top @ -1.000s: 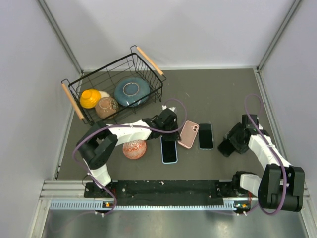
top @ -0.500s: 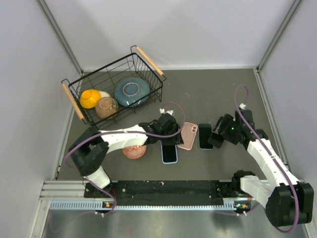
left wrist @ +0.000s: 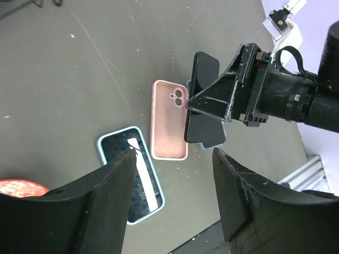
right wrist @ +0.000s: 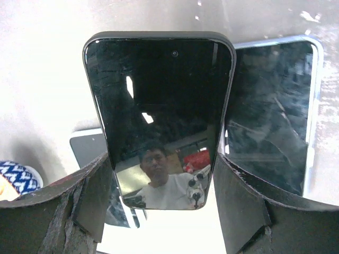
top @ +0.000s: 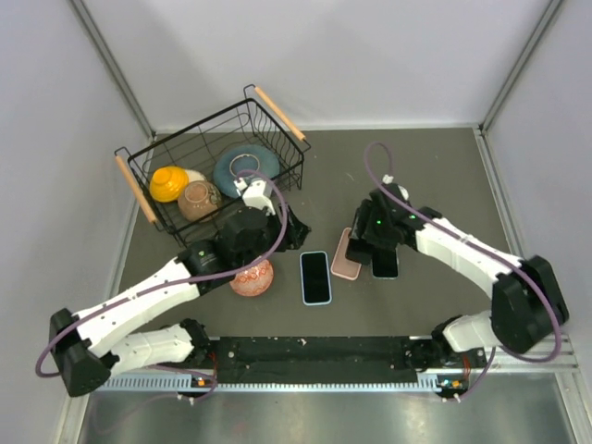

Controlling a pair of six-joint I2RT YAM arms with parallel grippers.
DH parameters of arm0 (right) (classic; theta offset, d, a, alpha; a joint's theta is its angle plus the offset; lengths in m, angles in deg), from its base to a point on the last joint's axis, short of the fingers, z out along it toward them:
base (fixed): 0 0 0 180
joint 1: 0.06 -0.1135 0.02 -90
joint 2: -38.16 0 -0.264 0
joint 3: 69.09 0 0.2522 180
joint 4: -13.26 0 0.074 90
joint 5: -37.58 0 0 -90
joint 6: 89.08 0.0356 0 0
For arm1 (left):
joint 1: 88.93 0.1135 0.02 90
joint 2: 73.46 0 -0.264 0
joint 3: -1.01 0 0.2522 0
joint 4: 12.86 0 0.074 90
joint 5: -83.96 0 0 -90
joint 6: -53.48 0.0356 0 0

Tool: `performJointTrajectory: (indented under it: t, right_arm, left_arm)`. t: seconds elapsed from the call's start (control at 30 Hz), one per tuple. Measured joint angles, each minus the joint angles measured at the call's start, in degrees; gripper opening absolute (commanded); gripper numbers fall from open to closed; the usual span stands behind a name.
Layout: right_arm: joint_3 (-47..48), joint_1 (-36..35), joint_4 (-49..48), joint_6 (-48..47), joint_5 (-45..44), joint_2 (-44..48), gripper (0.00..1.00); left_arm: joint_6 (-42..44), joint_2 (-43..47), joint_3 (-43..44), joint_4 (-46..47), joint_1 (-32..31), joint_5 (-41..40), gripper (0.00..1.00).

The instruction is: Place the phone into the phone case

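From above, a dark grey table (top: 435, 176) sits between plain white walls (top: 324, 55), with a metal rail (top: 120, 350) along its 6 o'clock edge. One wire basket (top: 279, 113) at 10 o'clock holds four dishes: a yellow bowl (top: 169, 182), a white one, a brown bowl (top: 199, 199) and a blue-grey plate (top: 245, 169). One red patterned bowl (top: 252, 277) stands on the table. At its 3 o'clock lie one blue-rimmed phone (top: 315, 277), then one pink phone case (top: 345, 266), then the black phone (top: 384, 265), partly under the right gripper (top: 363, 244). The left gripper (top: 296, 231) hangs at 11 o'clock of the blue-rimmed phone. In the left wrist view, the left gripper (left wrist: 172, 159) has its fingers spread with nothing between them. Below it the pink phone case (left wrist: 168, 119) lies back up with its camera cut-out at 12 o'clock. The black phone (left wrist: 205, 71) overlaps the case's 3 o'clock edge, clamped in the right gripper (left wrist: 212, 103). A pale blue edge (left wrist: 223, 142) shows under the phone. In the right wrist view, the right gripper (right wrist: 161, 159) pinches the black phone (right wrist: 159, 106) across its width. The phone is glossy, scuffed and round-cornered, and it mirrors a person. A pale-rimmed screen (right wrist: 275, 106) lies at its 3 o'clock.
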Motion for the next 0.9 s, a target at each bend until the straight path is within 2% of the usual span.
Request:
performJointTrajectory:
  t: [0.2, 0.4, 0.9]
  right_arm:
    - [6.38, -5.73, 0.04, 3.56, -5.03, -8.46, 0.33]
    - [7.65, -7.43, 1.42, 8.66, -7.96, -13.16, 0.34]
    - [7.61, -9.07, 3.67, 13.27, -9.18, -15.1, 0.38]
  left_arm:
    - [2.54, 6.54, -5.07, -0.9, 0.22, -4.63, 0.65]
    - [3.32, 7.45, -6.88, -1.44, 0.22, -5.64, 0.66]
    - [3.89, 6.67, -7.89, -1.18, 0.22, -6.01, 0.66]
